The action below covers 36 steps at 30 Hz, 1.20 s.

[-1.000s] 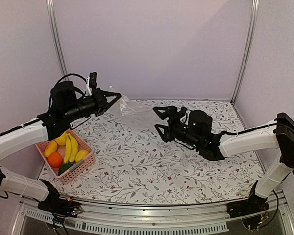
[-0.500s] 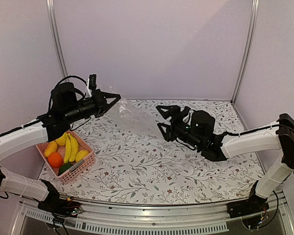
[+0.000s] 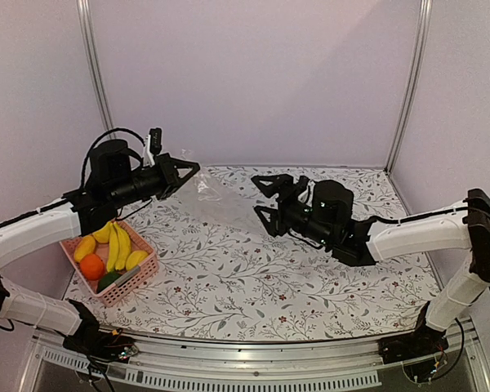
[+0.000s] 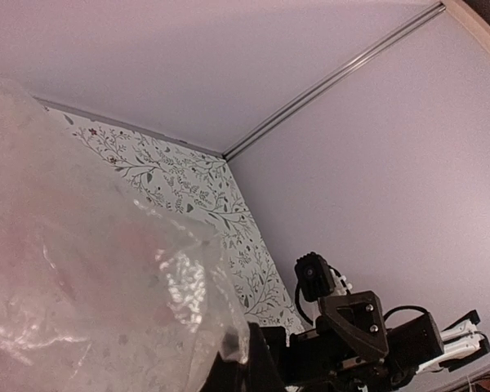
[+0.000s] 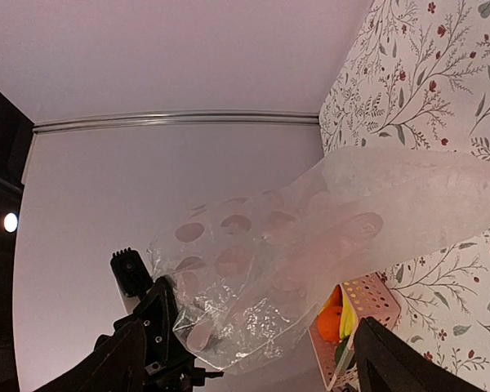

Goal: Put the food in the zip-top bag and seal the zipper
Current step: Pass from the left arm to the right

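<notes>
My left gripper (image 3: 189,169) is shut on one edge of the clear zip-top bag (image 3: 218,198) and holds it lifted, so it hangs in the air toward my right gripper. In the left wrist view the bag (image 4: 82,269) fills the left side, pinched at my fingertips (image 4: 237,363). My right gripper (image 3: 260,199) is open and empty, just right of the bag and facing it (image 5: 310,237). The food lies in the pink basket (image 3: 139,278): bananas (image 3: 118,245), an orange (image 3: 91,265), lemons (image 3: 84,246) and a green piece (image 3: 109,280). I cannot make out the zipper.
The floral table cover (image 3: 229,278) runs to walls at the back and both sides, with metal corner posts (image 3: 408,82). The basket sits at the table's left edge under my left arm; it also shows in the right wrist view (image 5: 374,304).
The bag spread toward the right gripper, then drew back a little. My right gripper barely moved. My left gripper keeps its hold.
</notes>
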{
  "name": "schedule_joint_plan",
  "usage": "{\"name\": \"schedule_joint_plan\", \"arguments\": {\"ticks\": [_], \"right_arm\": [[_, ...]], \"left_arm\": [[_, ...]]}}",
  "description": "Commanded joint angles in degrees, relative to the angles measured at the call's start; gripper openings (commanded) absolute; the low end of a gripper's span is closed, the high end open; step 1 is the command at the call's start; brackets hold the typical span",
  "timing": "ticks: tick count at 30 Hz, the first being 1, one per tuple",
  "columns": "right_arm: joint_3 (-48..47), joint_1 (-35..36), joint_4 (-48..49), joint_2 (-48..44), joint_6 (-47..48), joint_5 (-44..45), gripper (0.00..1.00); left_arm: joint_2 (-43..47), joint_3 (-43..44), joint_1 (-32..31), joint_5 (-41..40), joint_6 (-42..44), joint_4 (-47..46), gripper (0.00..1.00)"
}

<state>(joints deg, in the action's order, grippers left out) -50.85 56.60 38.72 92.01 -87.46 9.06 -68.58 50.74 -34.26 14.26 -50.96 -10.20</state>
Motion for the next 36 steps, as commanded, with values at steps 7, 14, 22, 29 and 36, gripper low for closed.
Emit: {"name": "schedule_joint_plan", "arguments": {"ticks": [7, 14, 22, 29, 36], "right_arm": [[-5.0, 1.4, -2.6, 2.8, -2.8, -2.9, 0.89], [-5.5, 2.1, -1.9, 5.0, -4.3, -2.4, 0.89], [-4.1, 1.9, -1.3, 5.9, -5.3, 0.9, 0.87], [-2.7, 1.4, -0.5, 5.7, -6.3, 2.7, 0.86], [0.9, 1.0, -0.3, 2.9, -5.9, 6.2, 0.88]], "left_arm": [[-1.8, 0.9, -0.8, -0.2, 0.5, -1.5, 0.0], [-2.1, 0.6, -1.2, 0.8, -0.5, -3.4, 0.0], [-0.5, 0.8, -1.3, 6.3, -1.6, -4.7, 0.0], [4.2, -1.0, -1.2, 11.2, -1.2, -5.2, 0.0], [8.7, -2.8, -1.2, 15.0, -0.7, -3.1, 0.0]]}}
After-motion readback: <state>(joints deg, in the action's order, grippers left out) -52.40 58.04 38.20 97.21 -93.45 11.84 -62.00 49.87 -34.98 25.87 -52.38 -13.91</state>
